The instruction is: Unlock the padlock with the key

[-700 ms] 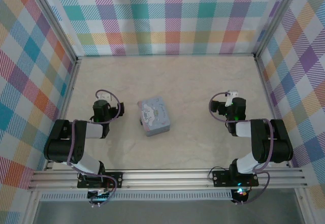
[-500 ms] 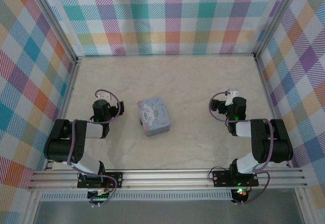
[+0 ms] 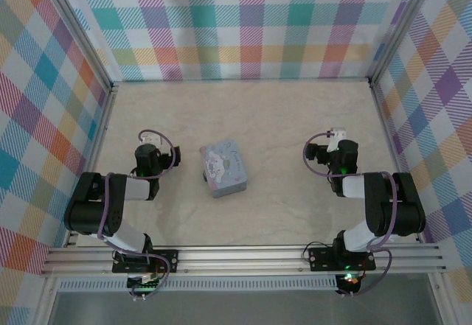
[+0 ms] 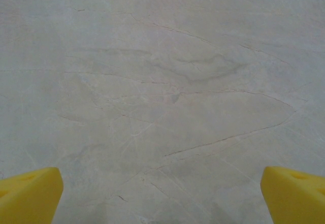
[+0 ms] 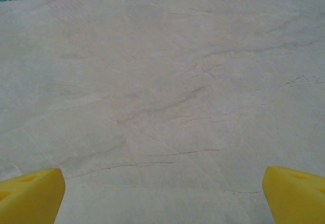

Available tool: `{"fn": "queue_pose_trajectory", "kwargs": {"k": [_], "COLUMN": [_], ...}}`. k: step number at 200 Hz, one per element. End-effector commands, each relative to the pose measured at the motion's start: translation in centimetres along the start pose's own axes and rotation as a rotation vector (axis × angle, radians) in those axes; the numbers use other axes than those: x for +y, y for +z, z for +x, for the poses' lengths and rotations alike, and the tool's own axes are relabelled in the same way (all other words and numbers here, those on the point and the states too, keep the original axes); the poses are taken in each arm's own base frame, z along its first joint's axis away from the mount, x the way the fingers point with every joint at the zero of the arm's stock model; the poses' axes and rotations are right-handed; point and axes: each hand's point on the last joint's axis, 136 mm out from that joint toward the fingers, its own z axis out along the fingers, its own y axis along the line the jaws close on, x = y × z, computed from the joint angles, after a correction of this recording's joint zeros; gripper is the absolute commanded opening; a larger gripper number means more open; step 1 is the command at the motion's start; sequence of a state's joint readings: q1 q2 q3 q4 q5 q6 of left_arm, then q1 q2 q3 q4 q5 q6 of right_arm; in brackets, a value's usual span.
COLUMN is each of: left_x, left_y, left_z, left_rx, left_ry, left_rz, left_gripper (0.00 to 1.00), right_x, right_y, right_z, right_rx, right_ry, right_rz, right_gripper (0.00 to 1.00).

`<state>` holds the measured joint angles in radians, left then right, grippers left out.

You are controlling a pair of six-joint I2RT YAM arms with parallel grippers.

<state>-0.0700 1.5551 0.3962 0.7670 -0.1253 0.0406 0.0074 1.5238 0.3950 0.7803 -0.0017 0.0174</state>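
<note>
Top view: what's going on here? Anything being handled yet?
Nothing is being handled. The left tool and the right tool are both open and empty, each pointed at bare table. A small blue-grey tin with a cartoon lid lies on the table between them, touched by neither. A dark bit on its left edge is too small to identify. The unlocking has not begun.

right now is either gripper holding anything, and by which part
Nothing is held: the left gripper and the right gripper are both open, over bare table.
</note>
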Motion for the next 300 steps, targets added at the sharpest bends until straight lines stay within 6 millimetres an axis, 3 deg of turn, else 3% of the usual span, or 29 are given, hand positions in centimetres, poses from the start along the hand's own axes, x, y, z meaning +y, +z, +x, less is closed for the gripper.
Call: {"fn": "queue_pose_trajectory", "kwargs": {"k": [1,48,62,77,96,124,148,164,199,216,238,268,300], "left_x": [-0.5,-0.5,-0.1,0.6,-0.1,-1.0,-1.5,-3.5,-8.1,-10.3,-13.1,-16.5,-18.6], "left_y": [0.3,0.2,0.1,-0.1,-0.7,-3.4,-5.2,-5.7,-6.2,-6.2,-6.0,-5.0,-3.6], "left_z": [-1.9,-1.8,-2.4,-3.8,-5.8,-11.1,-13.5,-13.8,-12.2,-11.2,-9.5,-7.3,-5.2], "left_rx": [-0.059,-0.059,-0.056,-0.017,0.014,-0.074,0.003,0.083,0.263,0.337,0.441,0.563,0.654], "left_ry": [-0.016,-0.017,-0.029,-0.039,-0.024,-0.079,-0.244,-0.265,-0.322,-0.321,-0.27,-0.202,-0.118], "left_rz": [0.008,0.009,-0.016,-0.065,-0.034,0.028,0.071,0.189,0.415,0.492,0.552,0.609,0.609], "left_gripper": [1.0,1.0,1.0,1.0,1.0,1.0,1.0,1.0,0.91,0.88,0.85,0.82,0.81], "right_x": [0.3,0.3,0.4,0.6,0.5,1.4,1.6,0.9,7.1,10.1,13.2,16.8,20.0], "right_y": [0.3,0.2,-0.1,-0.6,-1.5,-3.6,-6.0,-7.8,-10.0,-11.4,-13.3,-15.6,-17.2], "right_z": [-1.6,-1.6,-2.5,-3.4,-4.3,-6.9,-9.3,-8.1,-9.5,-8.6,-6.3,-1.5,3.0], "right_rx": [-0.052,-0.054,-0.053,-0.02,-0.002,-0.029,-0.005,0.112,0.14,0.255,0.367,0.515,0.635], "right_ry": [-0.017,-0.016,-0.015,-0.01,0.007,0.079,0.299,0.563,0.646,0.638,0.601,0.573,0.562], "right_rz": [-0.022,-0.02,-0.021,-0.025,-0.013,-0.044,-0.037,0.049,-0.327,-0.441,-0.517,-0.576,-0.622], "right_gripper": [1.0,1.0,1.0,1.0,1.0,1.0,1.0,1.0,0.98,0.89,0.85,0.8,0.79]}}
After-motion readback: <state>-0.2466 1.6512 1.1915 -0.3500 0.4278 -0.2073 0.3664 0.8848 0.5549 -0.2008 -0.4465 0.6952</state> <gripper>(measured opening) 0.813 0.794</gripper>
